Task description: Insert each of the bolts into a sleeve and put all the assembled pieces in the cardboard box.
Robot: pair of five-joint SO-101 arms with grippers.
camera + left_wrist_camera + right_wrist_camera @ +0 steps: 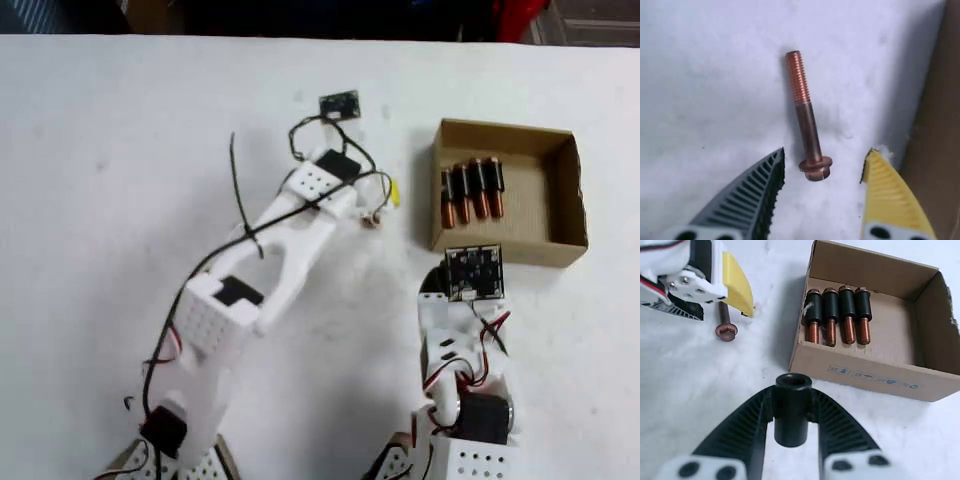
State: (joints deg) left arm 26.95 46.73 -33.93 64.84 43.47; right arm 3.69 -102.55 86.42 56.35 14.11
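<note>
R gripper [792,395] is clamped on a black sleeve [791,412]. The sleeve sits btwn both fingertips w/ its open bore end turned toward the wrist cam. L gripper [825,151] is spread wide and grips nothing. Its grey finger [750,200] and yellow finger [890,197] sit on either side of the bolt's flanged head, neither touching it as far as I can see.

The copper bolt [807,117] lies flat on the white table [120,120], w/ its threaded end pointing away from the L gripper. It's just beside the cardboard box [865,375], outside the side wall.

Inside the box I count 4 assembled pieces [837,312] lying side by side in a row, each a bolt w/ a black sleeve on it, grouped toward the wall nearest the loose bolt.

From the high cam, the R arm is tucked close in front of the box, and the L arm stretches diagonally across the table to the spot next to it.
</note>
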